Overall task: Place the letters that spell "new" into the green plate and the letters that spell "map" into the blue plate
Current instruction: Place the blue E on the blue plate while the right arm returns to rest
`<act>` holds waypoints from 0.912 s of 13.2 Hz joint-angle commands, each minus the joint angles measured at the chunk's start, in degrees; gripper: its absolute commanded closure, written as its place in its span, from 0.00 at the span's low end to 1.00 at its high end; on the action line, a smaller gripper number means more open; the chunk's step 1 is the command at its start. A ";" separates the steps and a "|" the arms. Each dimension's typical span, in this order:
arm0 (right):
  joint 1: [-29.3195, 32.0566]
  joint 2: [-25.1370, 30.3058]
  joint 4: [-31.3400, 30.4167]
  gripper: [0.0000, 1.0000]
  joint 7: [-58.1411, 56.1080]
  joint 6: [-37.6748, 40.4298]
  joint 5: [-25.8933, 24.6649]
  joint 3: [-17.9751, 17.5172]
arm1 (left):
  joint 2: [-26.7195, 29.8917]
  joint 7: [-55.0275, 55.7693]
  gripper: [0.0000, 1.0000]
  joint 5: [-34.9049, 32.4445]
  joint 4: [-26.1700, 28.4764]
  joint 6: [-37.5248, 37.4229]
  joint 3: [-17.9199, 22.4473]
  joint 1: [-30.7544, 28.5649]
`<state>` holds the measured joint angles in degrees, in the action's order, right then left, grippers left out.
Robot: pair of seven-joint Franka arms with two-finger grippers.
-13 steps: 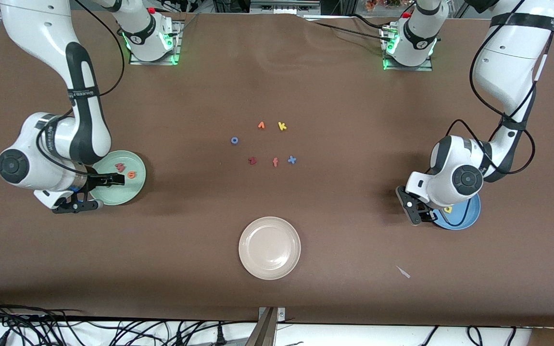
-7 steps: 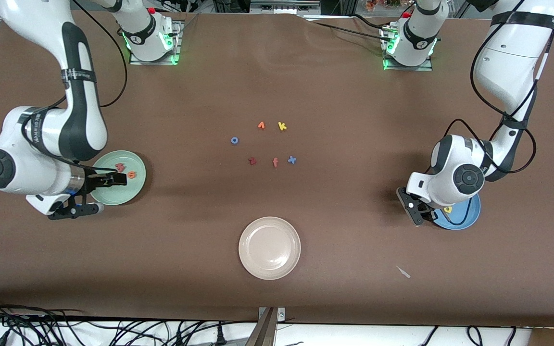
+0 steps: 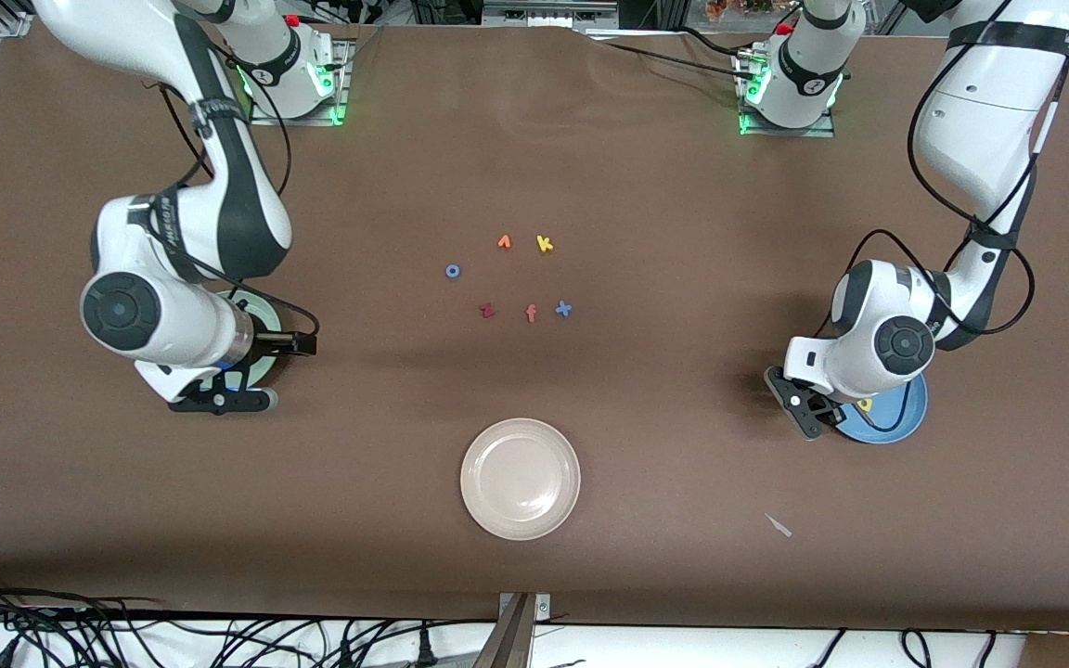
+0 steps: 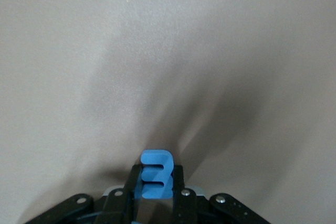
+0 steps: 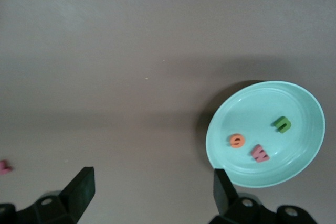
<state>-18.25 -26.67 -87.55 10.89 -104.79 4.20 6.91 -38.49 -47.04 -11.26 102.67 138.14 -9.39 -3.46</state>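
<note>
Left wrist view shows the left gripper (image 4: 153, 195) pinching the blue m (image 4: 155, 174), apparently beside the blue plate (image 3: 901, 422)'s rim; green plate (image 5: 265, 132) holds n, e, w; right gripper (image 5: 152, 190) spread.

The n (image 5: 282, 124), e (image 5: 237, 140) and w (image 5: 260, 153) lie in the green plate (image 5: 231, 119), toward the right arm's end of the desk (image 3: 683, 204); the cream plate (image 3: 521, 479) sits nearer the front camera than that plate.
</note>
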 commanded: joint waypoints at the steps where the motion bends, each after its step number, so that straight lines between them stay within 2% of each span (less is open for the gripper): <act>1: 9.43 10.81 -8.31 0.00 0.54 0.47 -0.94 -7.06 | 1.75 3.44 1.00 -0.60 -3.15 -5.57 -0.27 0.12; 2: 13.03 14.94 -10.34 0.00 -0.07 0.73 -0.94 -8.91 | 2.28 4.93 1.00 -0.52 -6.39 -9.86 -0.36 0.04; 3: 15.68 17.59 -10.71 0.00 -0.69 0.90 -1.03 -9.19 | 2.54 5.38 1.00 0.01 -9.91 -15.21 -0.45 0.21; 5: 20.52 21.64 -10.19 0.00 -2.44 9.56 -3.30 -12.60 | 2.55 5.12 1.00 4.21 -17.20 -24.37 -0.28 -0.40; 6: 21.49 24.01 -10.45 0.00 -4.36 10.74 -4.10 -13.23 | 2.72 5.12 1.00 4.32 -18.80 -26.67 0.07 -0.66; 8: 22.38 27.79 -10.62 0.00 -6.40 10.93 -4.11 -13.24 | 3.77 5.56 1.00 4.23 -18.82 -28.53 0.25 -3.99; 10: 22.29 28.33 -12.89 0.00 -5.97 10.32 -4.46 -12.63 | 3.34 4.42 1.00 4.06 -18.38 -30.73 0.16 -9.26; 12: 20.64 30.09 -15.54 0.00 -6.14 5.85 -4.55 -11.39 | 1.94 4.50 0.97 3.62 -17.51 -30.82 0.25 -11.12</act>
<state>3.02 1.29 -99.13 5.67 -94.96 0.55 -4.72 -35.45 -42.10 -8.39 84.57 107.97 -8.75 -13.30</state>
